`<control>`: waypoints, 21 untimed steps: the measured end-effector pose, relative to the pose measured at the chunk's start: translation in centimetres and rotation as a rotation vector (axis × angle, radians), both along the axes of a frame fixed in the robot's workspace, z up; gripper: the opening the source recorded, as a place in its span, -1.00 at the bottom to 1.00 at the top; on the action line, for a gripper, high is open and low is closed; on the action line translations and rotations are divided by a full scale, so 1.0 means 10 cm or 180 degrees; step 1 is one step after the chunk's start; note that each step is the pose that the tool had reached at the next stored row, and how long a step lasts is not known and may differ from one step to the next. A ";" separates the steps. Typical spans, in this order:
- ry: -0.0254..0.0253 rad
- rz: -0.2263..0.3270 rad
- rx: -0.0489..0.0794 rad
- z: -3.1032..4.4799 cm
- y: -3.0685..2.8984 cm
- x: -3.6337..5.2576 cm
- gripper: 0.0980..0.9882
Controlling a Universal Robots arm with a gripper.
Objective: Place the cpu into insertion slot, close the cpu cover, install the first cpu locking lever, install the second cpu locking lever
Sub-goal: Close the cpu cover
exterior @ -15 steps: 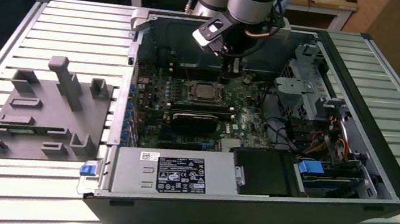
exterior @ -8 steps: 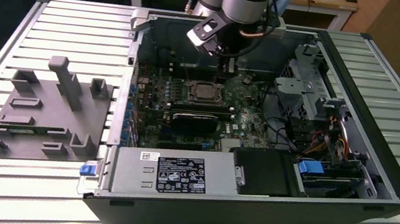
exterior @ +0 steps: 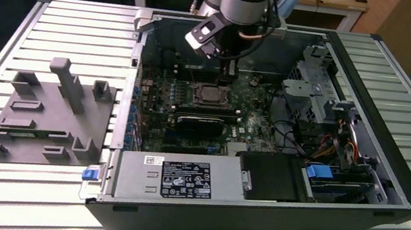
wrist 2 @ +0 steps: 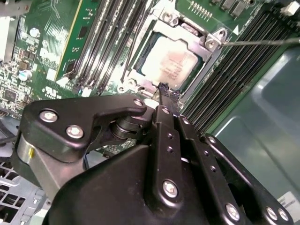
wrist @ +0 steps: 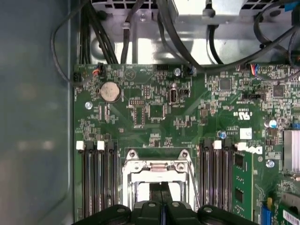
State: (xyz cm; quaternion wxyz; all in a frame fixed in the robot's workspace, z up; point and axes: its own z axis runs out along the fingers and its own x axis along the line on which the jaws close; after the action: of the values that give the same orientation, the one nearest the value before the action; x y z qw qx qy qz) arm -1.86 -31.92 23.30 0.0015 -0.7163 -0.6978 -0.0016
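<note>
Nearest me, in the second wrist view: the black two-finger gripper (wrist 2: 165, 89), jaws clamped together on nothing, tips right by the small silvery-beige square cpu (wrist 2: 171, 63). The chip's seated in the grey-rimmed dark square insertion slot (exterior: 196, 93), with the thin grey metal cpu cover (wrist 2: 187, 29) framing it. Farther back, my exterior view adds the open black computer case (exterior: 254, 227) and, at the exterior view's left, a grey moulded fixture (exterior: 45, 113).
</note>
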 end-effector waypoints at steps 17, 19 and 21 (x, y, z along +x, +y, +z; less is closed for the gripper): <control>-0.0070 0.0003 0.0012 -0.063 -0.078 -0.163 -0.99; -0.0090 0.0004 0.0011 -0.079 -0.079 -0.187 -0.99; -0.0110 0.0006 0.0011 -0.091 -0.080 -0.212 -0.99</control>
State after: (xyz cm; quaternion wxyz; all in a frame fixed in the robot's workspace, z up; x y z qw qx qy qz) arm -3.98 -32.72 22.39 -0.0093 -0.7155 -0.6984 -0.0152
